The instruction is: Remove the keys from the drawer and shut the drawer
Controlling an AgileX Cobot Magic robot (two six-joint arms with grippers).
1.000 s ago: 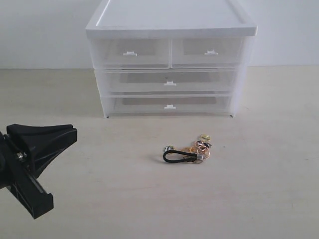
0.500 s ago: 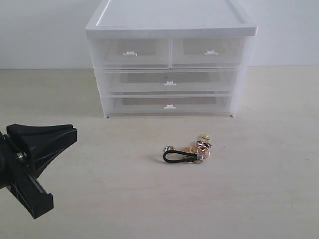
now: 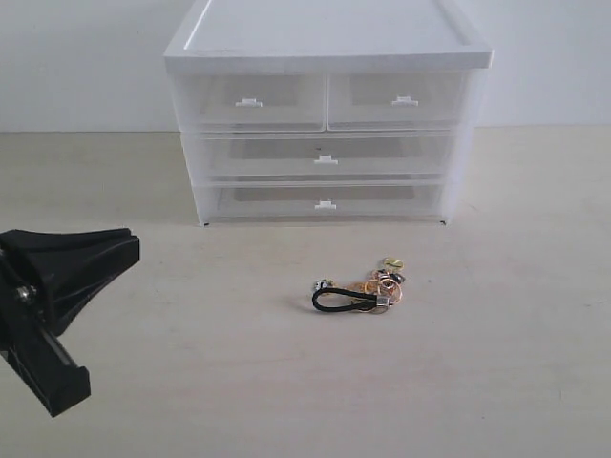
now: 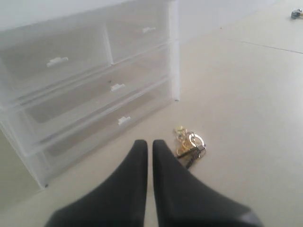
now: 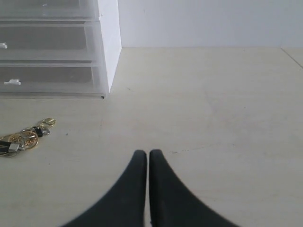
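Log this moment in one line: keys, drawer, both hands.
keys: out, lying on table | drawer: closed | left hand: shut, empty | right hand: shut, empty

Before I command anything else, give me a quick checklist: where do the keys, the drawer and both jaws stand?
1. Keys out of drawer: ok, lying on the table in front of the cabinet.
2. Drawer closed: ok, front flush with its left twin.
3. Left jaws empty: ok, shut on nothing, clear of the keys.
4. Right jaws empty: ok, shut on nothing, over bare table.
5. Drawer empty inside: cannot tell, front is translucent.
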